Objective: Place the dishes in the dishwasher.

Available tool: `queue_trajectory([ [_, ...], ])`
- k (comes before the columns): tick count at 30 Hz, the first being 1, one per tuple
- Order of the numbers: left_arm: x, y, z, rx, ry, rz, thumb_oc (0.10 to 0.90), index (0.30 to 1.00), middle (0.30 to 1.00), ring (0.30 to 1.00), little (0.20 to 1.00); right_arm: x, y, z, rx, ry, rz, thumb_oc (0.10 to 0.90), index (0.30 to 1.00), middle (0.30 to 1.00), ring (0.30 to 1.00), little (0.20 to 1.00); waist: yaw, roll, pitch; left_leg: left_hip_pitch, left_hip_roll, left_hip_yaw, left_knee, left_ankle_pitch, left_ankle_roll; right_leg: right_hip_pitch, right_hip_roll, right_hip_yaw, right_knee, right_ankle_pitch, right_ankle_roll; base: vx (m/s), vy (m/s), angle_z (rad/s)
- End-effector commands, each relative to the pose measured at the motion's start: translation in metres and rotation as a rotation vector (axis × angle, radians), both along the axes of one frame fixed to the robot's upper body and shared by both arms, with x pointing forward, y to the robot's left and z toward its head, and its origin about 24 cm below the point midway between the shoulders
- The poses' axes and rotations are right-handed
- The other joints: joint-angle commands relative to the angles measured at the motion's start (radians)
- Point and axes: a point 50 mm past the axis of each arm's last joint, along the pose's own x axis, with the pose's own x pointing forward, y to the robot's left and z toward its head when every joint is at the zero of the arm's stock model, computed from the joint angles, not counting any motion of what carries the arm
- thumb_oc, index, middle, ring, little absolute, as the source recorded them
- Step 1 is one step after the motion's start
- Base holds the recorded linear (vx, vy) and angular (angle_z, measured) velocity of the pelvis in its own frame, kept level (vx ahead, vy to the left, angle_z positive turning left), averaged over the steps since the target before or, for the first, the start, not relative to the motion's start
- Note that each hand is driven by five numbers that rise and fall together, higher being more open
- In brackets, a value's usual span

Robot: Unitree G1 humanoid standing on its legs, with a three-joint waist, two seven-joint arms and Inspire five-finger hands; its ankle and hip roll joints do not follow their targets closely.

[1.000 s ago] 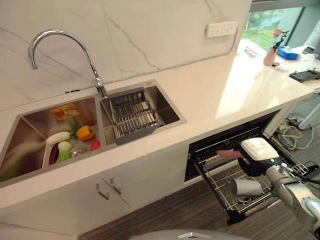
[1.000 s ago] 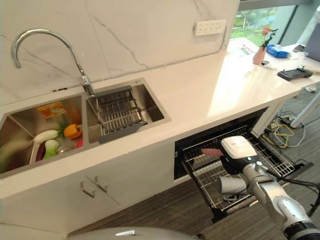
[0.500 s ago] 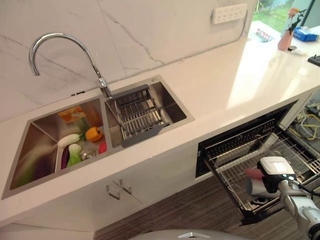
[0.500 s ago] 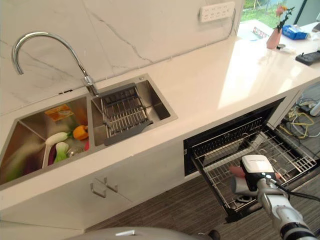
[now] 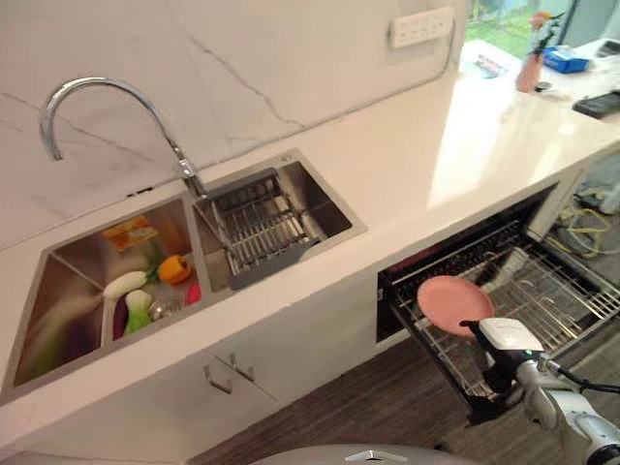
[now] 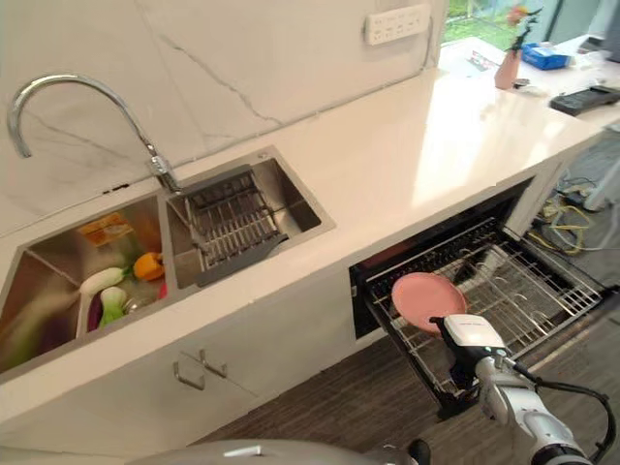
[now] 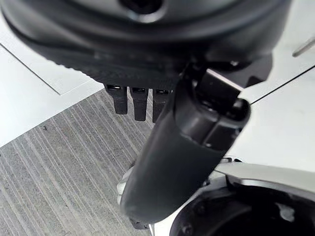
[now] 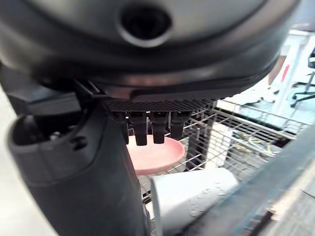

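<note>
My right hand (image 8: 88, 162) hangs low at the front edge of the pulled-out dishwasher rack (image 6: 523, 291), fingers straight and relaxed, holding nothing. Just past my fingertips the pink plate (image 6: 427, 299) sits in the rack, leaning up on its wires, apart from my hand. Right beside my palm, nearer than the plate, a grey cup (image 8: 194, 199) lies on its side on the same rack. Farther along the rack from my hand the wire tines stand bare.

My left hand (image 7: 172, 147) hangs over striped grey floor (image 7: 59, 162) beside the white cabinet front, fingers straight, nothing in it.

Well off to my left, up on the white counter (image 5: 417, 165), the double sink (image 5: 194, 247) holds more: the basin nearer my right hand carries a grey wire drainer (image 5: 257, 228); the far basin holds an orange pepper (image 5: 174, 268), a white vegetable (image 5: 124, 284), something green and something red, under the curved tap (image 5: 107, 107)
</note>
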Motion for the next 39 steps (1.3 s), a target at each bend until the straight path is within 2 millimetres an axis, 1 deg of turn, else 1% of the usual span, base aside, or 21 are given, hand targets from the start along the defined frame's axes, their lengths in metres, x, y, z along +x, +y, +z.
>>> queue_trajectory([
  [1,0.036,-0.008,0.000,-0.006,-0.082,-0.061,0.800,0.900,0.900,0.900,0.900,0.039,-0.032,0.075,-0.037,-0.418,-0.125,0.800,0.900,0.900,0.900,0.900,-0.024,-0.019,-0.048,-0.046,0.017,0.046,0.032,-0.083,0.029,0.031,0.017,0.052,0.023,-0.178,0.001,0.05,-0.025,-0.71],
  [2,0.044,-0.009,0.001,-0.002,-0.113,-0.053,0.800,0.900,0.900,0.900,0.900,0.031,-0.052,0.102,-0.060,-0.589,-0.231,0.800,0.900,0.900,0.900,0.900,-0.044,-0.020,-0.045,-0.030,0.026,0.080,0.029,-0.085,0.030,0.010,0.028,0.092,0.023,-0.175,0.002,0.06,-0.019,-0.61],
  [3,0.049,-0.008,0.002,0.000,-0.134,-0.046,0.800,0.900,0.900,0.900,0.900,0.024,-0.066,0.108,-0.077,-0.648,-0.310,0.800,0.900,0.900,0.900,0.900,-0.062,-0.021,-0.046,-0.023,0.031,0.094,0.027,-0.086,0.030,0.003,0.032,0.106,0.022,-0.174,0.005,0.03,-0.030,-0.72],
  [4,0.058,-0.008,0.004,0.000,-0.171,-0.027,0.800,0.900,0.900,0.900,0.900,0.002,-0.093,0.116,-0.145,-0.725,-0.473,0.800,0.900,0.900,0.900,0.900,-0.083,-0.022,-0.049,-0.009,0.037,0.122,0.023,-0.088,0.028,-0.011,0.040,0.135,0.021,-0.172,0.006,0.03,-0.016,-0.66],
  [6,0.058,-0.009,0.004,-0.001,-0.170,-0.031,0.800,0.900,0.900,0.900,0.900,0.000,-0.094,0.116,-0.148,-0.725,-0.478,0.800,0.900,0.900,0.900,0.900,-0.075,-0.021,-0.049,-0.006,0.037,0.126,0.022,-0.089,0.028,-0.012,0.041,0.139,0.021,-0.171,0.006,0.02,-0.008,-0.71],
  [7,0.065,-0.009,0.006,-0.005,-0.202,-0.017,0.800,0.900,0.900,0.900,0.900,-0.019,-0.109,0.116,-0.203,-0.723,-0.575,0.800,0.900,0.900,0.900,0.900,-0.088,-0.022,-0.050,-0.001,0.040,0.134,0.022,-0.089,0.027,-0.016,0.046,0.149,0.021,-0.171,0.006,0.01,-0.008,-0.45],
  [8,0.065,-0.009,0.006,-0.005,-0.202,-0.017,0.800,0.900,0.900,0.900,0.900,-0.019,-0.109,0.116,-0.203,-0.723,-0.575,0.800,0.900,0.900,0.900,0.900,-0.088,-0.022,-0.050,-0.001,0.040,0.134,0.022,-0.089,0.027,-0.016,0.046,0.149,0.021,-0.171,0.006,0.02,-0.016,-0.40],
  [9,0.076,-0.009,0.009,-0.011,-0.252,0.009,0.800,0.900,0.900,0.900,0.900,-0.062,-0.133,0.104,-0.250,-0.691,-0.796,0.800,0.900,0.900,0.900,0.900,-0.112,-0.026,-0.050,0.001,0.043,0.140,0.020,-0.089,0.025,-0.022,0.050,0.156,0.022,-0.170,0.006,0.01,-0.012,-0.10],
  [10,0.087,-0.013,0.013,-0.031,-0.295,0.000,0.800,0.900,0.900,0.900,0.900,-0.084,-0.142,0.093,-0.240,-0.678,-0.924,0.411,0.316,0.316,0.316,0.316,-0.114,-0.025,-0.050,0.000,0.046,0.141,0.016,-0.086,0.023,-0.023,0.051,0.155,0.021,-0.170,0.006,0.00,-0.024,-0.13],
  [11,0.101,-0.017,0.018,-0.062,-0.354,0.012,0.800,0.900,0.900,0.900,0.900,-0.114,-0.149,0.076,-0.211,-0.674,-1.124,0.400,0.300,0.300,0.300,0.300,-0.126,-0.024,-0.047,-0.007,0.049,0.133,0.012,-0.081,0.019,-0.025,0.054,0.151,0.021,-0.169,0.005,-0.01,-0.019,-0.15],
  [14,0.101,-0.017,0.018,-0.062,-0.354,0.011,0.800,0.900,0.900,0.900,0.900,-0.115,-0.149,0.076,-0.210,-0.676,-1.127,0.400,0.300,0.300,0.300,0.300,-0.125,-0.025,-0.048,-0.010,0.049,0.132,0.012,-0.079,0.019,-0.027,0.054,0.149,0.021,-0.168,0.004,-0.03,-0.015,-0.09],
  [15,0.107,-0.020,0.020,-0.078,-0.375,0.022,0.800,0.900,0.900,0.900,0.900,-0.131,-0.145,0.062,-0.178,-0.666,-1.219,0.400,0.300,0.300,0.300,0.300,-0.132,-0.027,-0.040,-0.029,0.052,0.139,0.015,-0.061,0.021,-0.033,0.051,0.130,0.024,-0.157,-0.004,-0.10,-0.033,-0.02],
  [16,0.105,-0.022,0.019,-0.086,-0.364,0.012,0.800,0.900,0.900,0.900,0.900,-0.127,-0.132,0.043,-0.106,-0.604,-1.192,0.400,0.300,0.300,0.300,0.300,-0.134,-0.024,-0.035,-0.036,0.050,0.130,0.013,-0.059,0.021,-0.031,0.049,0.122,0.023,-0.158,-0.006,-0.05,-0.018,-0.02],
  [18,0.092,-0.022,0.015,-0.090,-0.315,-0.003,0.800,0.900,0.900,0.900,0.900,-0.092,-0.107,0.023,-0.009,-0.494,-1.023,0.400,0.300,0.300,0.300,0.300,-0.128,-0.019,-0.025,-0.034,0.044,0.126,0.011,-0.063,0.025,-0.028,0.045,0.122,0.024,-0.159,-0.006,-0.02,0.001,0.00],
  [19,0.092,-0.022,0.015,-0.090,-0.315,-0.003,0.800,0.900,0.900,0.900,0.900,-0.092,-0.107,0.023,-0.009,-0.494,-1.023,0.400,0.300,0.300,0.300,0.300,-0.128,-0.019,-0.025,-0.034,0.044,0.126,0.011,-0.063,0.025,-0.028,0.045,0.122,0.024,-0.159,-0.006,0.00,0.003,-0.08],
  [22,0.078,-0.016,0.011,-0.066,-0.258,-0.012,0.800,0.900,0.900,0.900,0.900,-0.063,-0.085,0.010,0.049,-0.407,-0.867,0.400,0.300,0.300,0.300,0.300,-0.110,-0.014,-0.028,-0.023,0.041,0.108,0.009,-0.080,0.019,-0.012,0.046,0.127,0.021,-0.177,-0.001,0.05,0.004,-0.05],
  [23,0.065,-0.010,0.007,-0.035,-0.199,-0.017,0.800,0.900,0.900,0.900,0.900,-0.041,-0.064,-0.001,0.096,-0.340,-0.741,0.400,0.300,0.300,0.300,0.300,-0.085,-0.012,-0.026,-0.028,0.040,0.095,0.010,-0.074,0.016,-0.005,0.047,0.116,0.021,-0.182,-0.007,-0.02,-0.018,0.10],
  [25,0.053,0.001,0.005,0.006,-0.149,-0.006,0.800,0.900,0.900,0.900,0.900,-0.024,-0.042,-0.010,0.143,-0.288,-0.630,0.400,0.300,0.300,0.300,0.300,-0.060,-0.012,-0.026,-0.042,0.043,0.069,0.010,-0.064,0.011,0.009,0.048,0.093,0.020,-0.194,-0.016,-0.02,-0.031,0.46],
  [28,0.047,0.009,0.005,0.032,-0.126,0.027,0.800,0.900,0.900,0.900,0.900,-0.016,-0.033,-0.014,0.161,-0.249,-0.571,0.400,0.300,0.300,0.300,0.300,-0.045,-0.014,-0.027,-0.056,0.044,0.040,0.011,-0.055,0.007,0.023,0.049,0.067,0.020,-0.204,-0.024,0.00,-0.028,1.02],
  [32,0.032,0.024,0.007,0.056,-0.109,0.112,0.800,0.900,0.900,0.900,0.900,-0.011,-0.030,-0.021,0.138,-0.147,-0.506,0.400,0.300,0.300,0.300,0.300,0.014,-0.014,-0.033,-0.073,0.032,-0.014,0.011,-0.045,0.005,0.062,0.046,0.007,0.018,-0.218,-0.032,0.01,-0.028,0.59],
  [39,0.031,0.024,0.007,0.055,-0.109,0.113,0.800,0.900,0.900,0.900,0.900,-0.010,-0.030,-0.021,0.138,-0.146,-0.504,0.400,0.300,0.300,0.300,0.300,0.010,-0.014,-0.033,-0.073,0.032,-0.016,0.011,-0.045,0.005,0.063,0.046,0.005,0.018,-0.218,-0.032,0.00,-0.003,0.18],
])
